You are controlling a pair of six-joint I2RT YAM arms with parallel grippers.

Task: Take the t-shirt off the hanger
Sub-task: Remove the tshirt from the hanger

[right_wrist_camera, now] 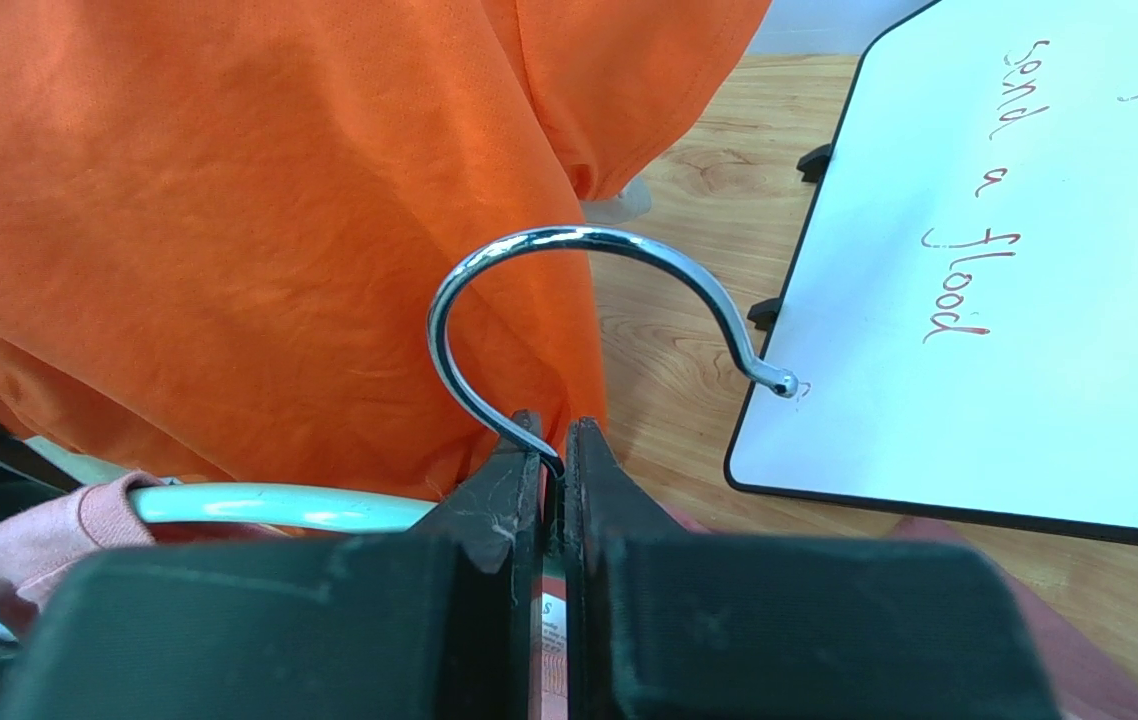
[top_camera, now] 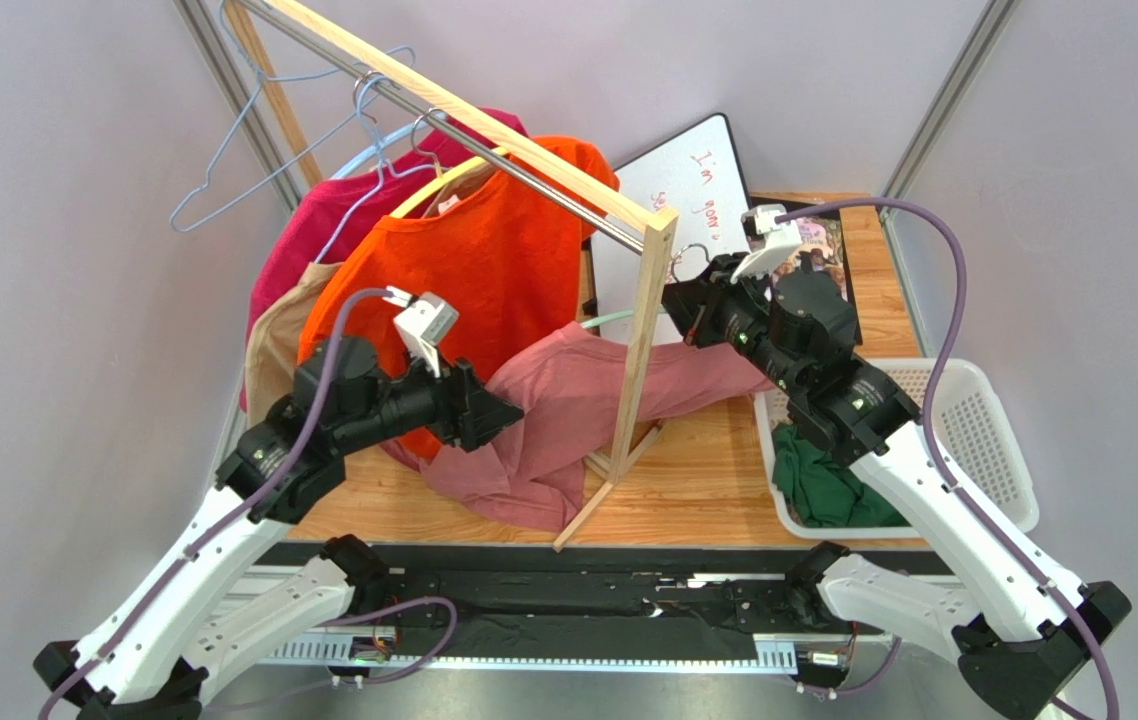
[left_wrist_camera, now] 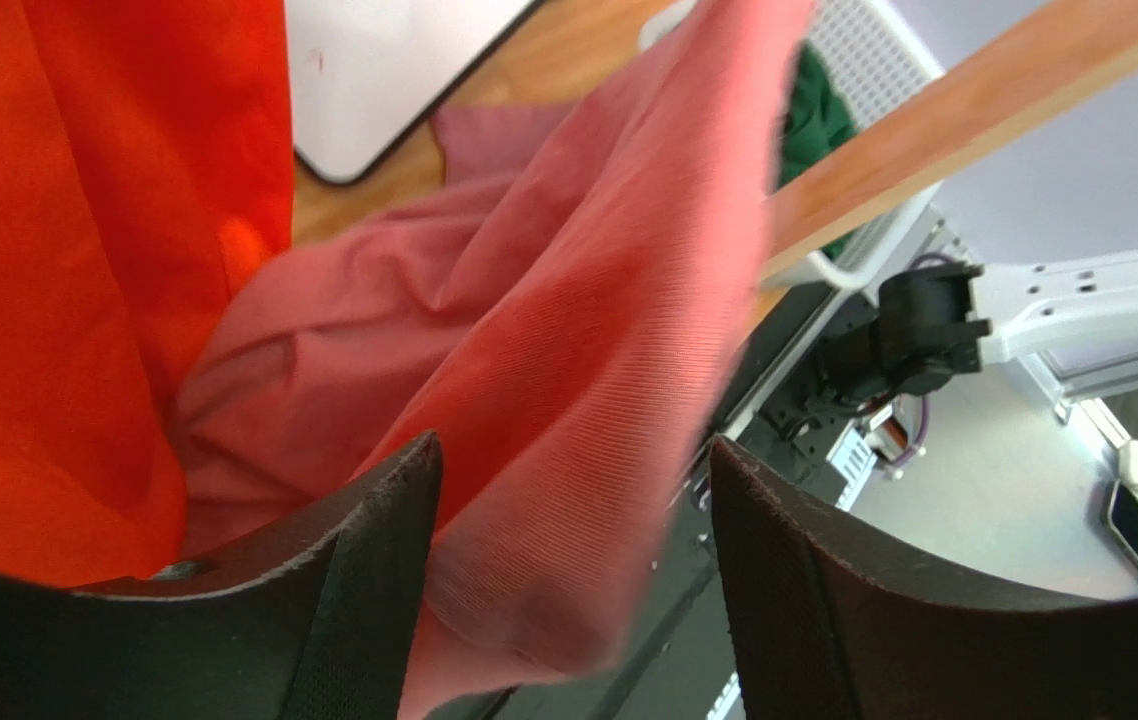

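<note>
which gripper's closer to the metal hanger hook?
Right. The right gripper is shut on the hanger hook; the left gripper sits open around the pink t-shirt, apart from the hook.

The top camera is looking down from high behind the near edge over the whole table point(top_camera: 710, 473). Each wrist camera is looking out at close range: left at the pink t-shirt point(left_wrist_camera: 590, 345), right at the hanger hook point(right_wrist_camera: 586, 233). All are sharing the orange shirt point(top_camera: 485, 270).

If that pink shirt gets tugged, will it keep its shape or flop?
Likely floppy: the pink shirt sags in loose folds onto the table. Probably light, hanging off a thin hanger. Its ribbed weave looks unlikely to slip.
</note>
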